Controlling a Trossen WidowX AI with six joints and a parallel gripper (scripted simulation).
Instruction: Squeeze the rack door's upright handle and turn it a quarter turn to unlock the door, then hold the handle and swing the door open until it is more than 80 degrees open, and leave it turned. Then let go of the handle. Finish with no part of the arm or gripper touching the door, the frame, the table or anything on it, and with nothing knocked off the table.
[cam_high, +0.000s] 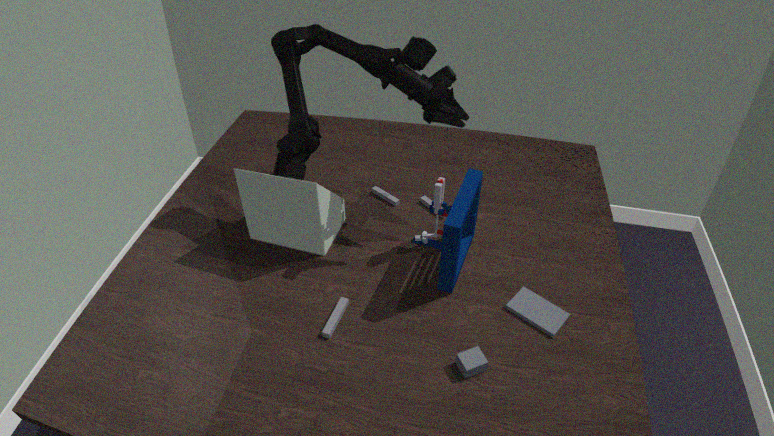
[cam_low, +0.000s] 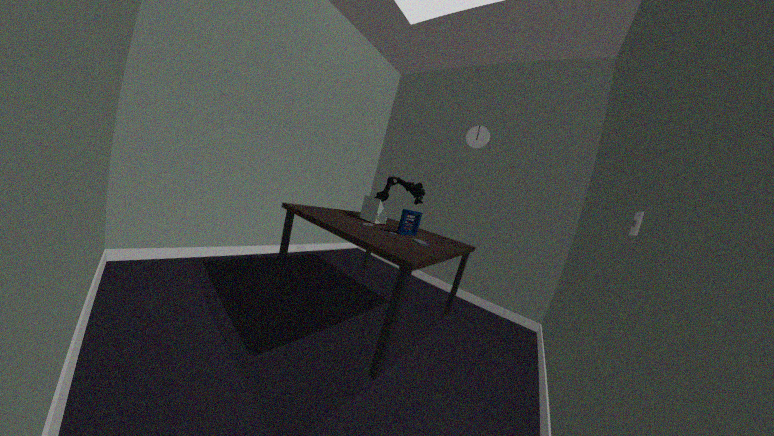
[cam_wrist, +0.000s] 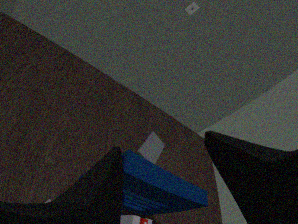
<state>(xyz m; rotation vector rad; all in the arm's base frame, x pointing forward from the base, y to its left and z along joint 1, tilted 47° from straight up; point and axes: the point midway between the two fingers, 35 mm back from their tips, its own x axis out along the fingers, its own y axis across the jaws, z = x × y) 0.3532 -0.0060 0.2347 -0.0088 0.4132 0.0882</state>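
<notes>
The blue rack frame (cam_high: 449, 254) (cam_low: 404, 223) (cam_wrist: 167, 182) stands upright on the table. On its arm-facing side, white upright parts with red accents (cam_high: 437, 197) stand by small blue brackets; a smaller white fitting (cam_high: 425, 237) sits lower and nearer the camera. White and red parts show at the bottom edge of the wrist view. The handle's turn and the door's angle are too small to tell. My gripper (cam_high: 465, 120) (cam_low: 418, 202) (cam_wrist: 164, 145) is partly open and empty, high above the frame's far end, touching nothing.
A pale angular box (cam_high: 281, 213) (cam_low: 371, 210) stands between the arm's base and the camera. Grey bars (cam_high: 385, 195) (cam_high: 335, 317) lie on the table, with another short one behind the white parts. A flat grey slab (cam_high: 537, 311) and a small grey block (cam_high: 471, 361) lie right of the front.
</notes>
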